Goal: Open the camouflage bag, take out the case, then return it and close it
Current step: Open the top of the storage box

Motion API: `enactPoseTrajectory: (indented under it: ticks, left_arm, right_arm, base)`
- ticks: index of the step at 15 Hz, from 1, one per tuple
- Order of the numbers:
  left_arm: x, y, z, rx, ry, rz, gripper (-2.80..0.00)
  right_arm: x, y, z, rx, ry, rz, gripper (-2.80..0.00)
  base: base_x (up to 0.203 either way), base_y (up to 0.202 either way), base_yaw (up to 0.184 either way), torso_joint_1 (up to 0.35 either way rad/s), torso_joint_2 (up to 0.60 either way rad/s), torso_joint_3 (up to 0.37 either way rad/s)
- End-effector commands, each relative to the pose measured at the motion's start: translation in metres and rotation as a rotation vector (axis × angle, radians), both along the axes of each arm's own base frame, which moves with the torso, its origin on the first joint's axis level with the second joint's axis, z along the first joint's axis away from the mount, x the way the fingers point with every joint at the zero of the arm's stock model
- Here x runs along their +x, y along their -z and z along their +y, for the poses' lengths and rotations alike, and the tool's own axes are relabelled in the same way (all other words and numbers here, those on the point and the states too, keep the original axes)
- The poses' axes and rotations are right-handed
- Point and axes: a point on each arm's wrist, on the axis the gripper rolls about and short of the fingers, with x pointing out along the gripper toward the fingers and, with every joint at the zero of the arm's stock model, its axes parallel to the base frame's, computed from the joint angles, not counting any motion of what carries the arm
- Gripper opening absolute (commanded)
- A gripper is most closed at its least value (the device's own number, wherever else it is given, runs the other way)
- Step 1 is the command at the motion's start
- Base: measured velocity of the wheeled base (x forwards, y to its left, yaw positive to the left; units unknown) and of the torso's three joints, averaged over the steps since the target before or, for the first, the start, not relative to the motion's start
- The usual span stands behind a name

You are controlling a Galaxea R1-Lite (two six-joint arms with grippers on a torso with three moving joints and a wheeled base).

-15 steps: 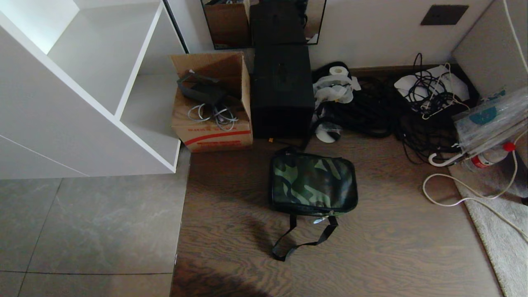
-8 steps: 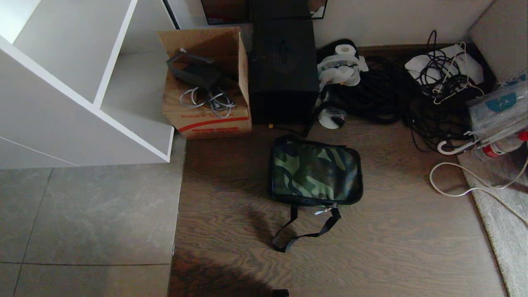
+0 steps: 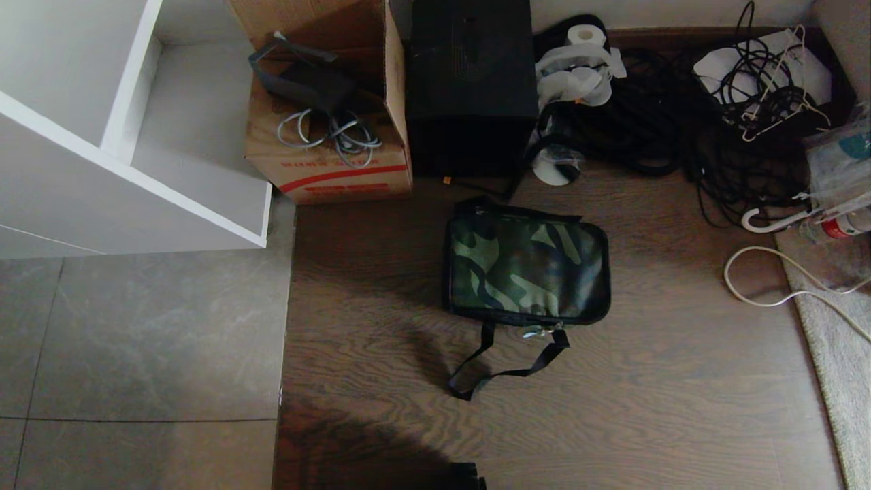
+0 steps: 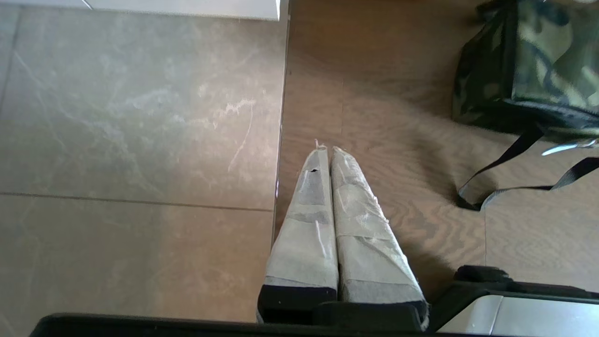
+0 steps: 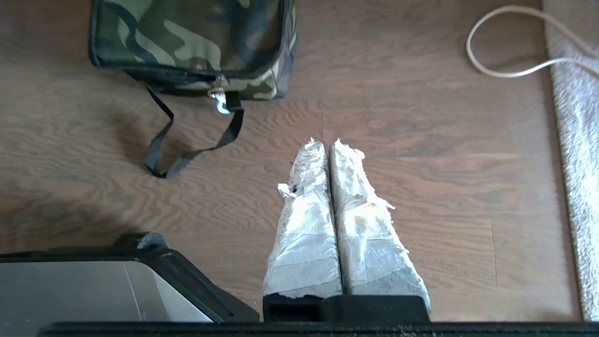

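Found the camouflage bag just right of centre in the head view, flat on the wood-grain floor, lid zipped shut all round; saw nothing of the case (presumably inside, though hidden). Noted soft, boxy fabric with rounded corners and black piping, a pale metal zipper clip at the lower edge, and a limp black webbing strap looping down toward the bottom of the frame. Saw neither arm in the head view; in the wrist views, found the left gripper and the right gripper each pressed together on nothing, tape-wrapped fingers hanging over bare floor, well apart from the bag. Judged the clip a small, loose target: could slip from taped pads, or get pinched together with the strap lying beside it. Judged too that a light, soft bag might slide or lift under a zipper pull unless braced by the other arm. Further out, noted a brown cardboard box with a red stripe and a tall plain black box along the top, tangled black cables at upper right, a white cord and a shaggy rug at the right edge, a white shelf at upper left over smooth grey tile.
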Motion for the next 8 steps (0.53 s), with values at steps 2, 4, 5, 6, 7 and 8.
enactPoseTrajectory:
  ticks: [2,4,5,6,7,8]
  left_arm:
    - [0.0008,0.0025,0.0000,-0.001,-0.002,0.010,-2.80]
    - [0.0008,0.0025,0.0000,-0.001,-0.001,0.010,-2.80]
    - [0.0008,0.0025,0.0000,0.001,0.001,0.010,-2.80]
    - [0.0008,0.0025,0.0000,0.003,0.000,0.010,-2.80]
    - [0.0008,0.0025,0.0000,0.004,0.001,0.010,-2.80]
    - [0.0008,0.0025,0.0000,0.004,0.001,0.010,-2.80]
  right_arm:
    - [0.0001,0.0004,0.0000,0.000,-0.001,0.001,-2.80]
    - [0.0001,0.0004,0.0000,0.000,-0.001,0.001,-2.80]
    - [0.0001,0.0004,0.0000,0.000,-0.001,0.001,-2.80]
    - [0.0001,0.0005,0.0000,-0.003,-0.003,0.001,-2.80]
    - [0.0001,0.0009,0.0002,-0.027,-0.008,0.005,-2.80]
    - [0.0001,0.0008,0.0001,-0.029,-0.007,0.004,-2.80]
  base:
    - [0.000,0.000,0.000,0.005,0.00,-0.199]
    - [0.000,0.000,0.000,0.006,0.00,-0.196]
    - [0.000,0.000,0.000,0.005,0.00,-0.154]
    - [0.000,0.000,0.000,0.002,0.00,-0.090]
    - [0.000,0.000,0.000,0.006,0.01,-0.042]
    - [0.000,0.000,0.000,0.001,0.01,-0.032]
